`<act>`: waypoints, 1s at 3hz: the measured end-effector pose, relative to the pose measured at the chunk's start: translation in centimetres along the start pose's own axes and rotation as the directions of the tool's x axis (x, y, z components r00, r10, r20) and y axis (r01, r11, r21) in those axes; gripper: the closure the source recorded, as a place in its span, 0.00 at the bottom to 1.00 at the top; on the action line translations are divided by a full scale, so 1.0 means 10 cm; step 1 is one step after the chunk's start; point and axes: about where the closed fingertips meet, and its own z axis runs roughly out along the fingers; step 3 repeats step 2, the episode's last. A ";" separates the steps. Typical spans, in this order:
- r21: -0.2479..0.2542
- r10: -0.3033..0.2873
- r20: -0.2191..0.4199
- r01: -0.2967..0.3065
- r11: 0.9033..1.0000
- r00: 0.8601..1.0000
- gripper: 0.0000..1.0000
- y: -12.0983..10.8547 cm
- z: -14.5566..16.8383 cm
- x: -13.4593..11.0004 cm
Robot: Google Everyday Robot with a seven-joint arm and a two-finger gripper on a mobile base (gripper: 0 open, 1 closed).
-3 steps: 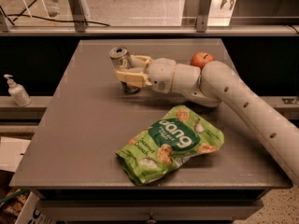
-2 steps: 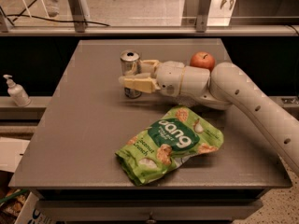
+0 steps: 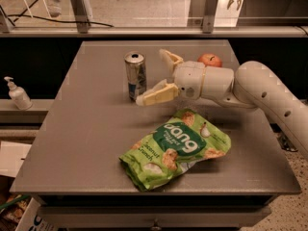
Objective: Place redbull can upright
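Evidently the slim silver-and-blue redbull can [image 3: 135, 76] is standing upright, unaided, on the grey table [image 3: 82, 143]. Just right of it, the cream gripper [image 3: 152, 76] is hovering, jaws apart, gripping nothing.

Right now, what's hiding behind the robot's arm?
A red apple sits behind the wrist. Its lower part is covered, so I can't see all of it. The gripper is open, just beside the upright redbull can.

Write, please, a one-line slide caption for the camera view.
The redbull can stands upright on the grey table, the robot's open hand just beside it, a green snack bag in front.
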 end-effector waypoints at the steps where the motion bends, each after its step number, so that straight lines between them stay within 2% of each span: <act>1: 0.032 -0.004 -0.061 0.006 0.999 0.998 0.00 0.13 -0.61 -0.01; 3: 0.039 -0.004 -0.062 0.006 0.999 0.998 0.00 0.12 -0.65 -0.01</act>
